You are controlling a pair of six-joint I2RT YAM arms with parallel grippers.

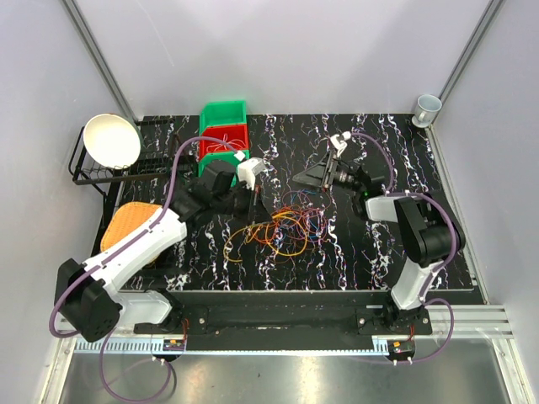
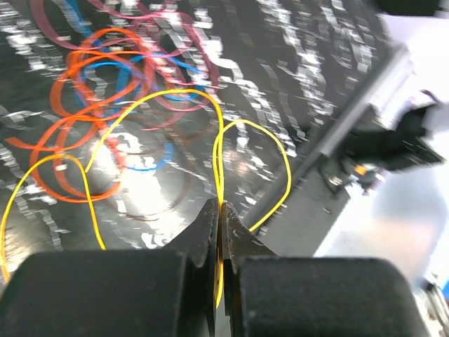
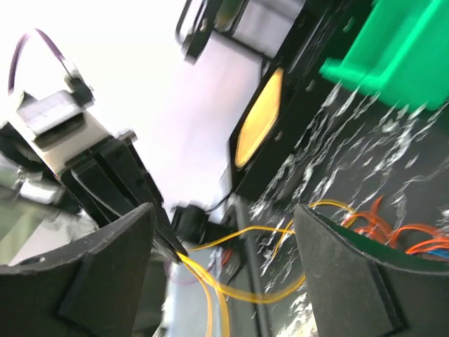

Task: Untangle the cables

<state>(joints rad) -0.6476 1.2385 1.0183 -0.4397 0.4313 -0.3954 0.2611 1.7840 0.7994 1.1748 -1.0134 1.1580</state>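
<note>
Top view: cables [image 1: 282,225] lie tangled mid-frame, well apart from every table [image 1: 362,252] edge. Your left gripper [image 1: 259,210] is at the tangle's upper left, and your right gripper [image 1: 313,177] is just above it.
Left wrist: jaws pressed together, pinching a yellow cable [image 2: 219,140].
Right wrist: fingers [image 3: 105,260] spread wide. The yellow cable runs beyond them, lower centre.

The tabletop [image 1: 354,252] is black with white marble veining. The cables [image 1: 282,227] at its middle are orange, red, yellow and blue. Near the far edge stand a green bin [image 1: 222,106] and a red bin [image 1: 205,147]. At the left edge are a white bowl [image 1: 112,140], a black wire rack [image 1: 77,164] and an orange grid-patterned pad [image 1: 126,223]. The left arm [image 1: 139,244] and right arm [image 1: 417,282] are white and black, with purple hoses [image 1: 173,181].
</note>
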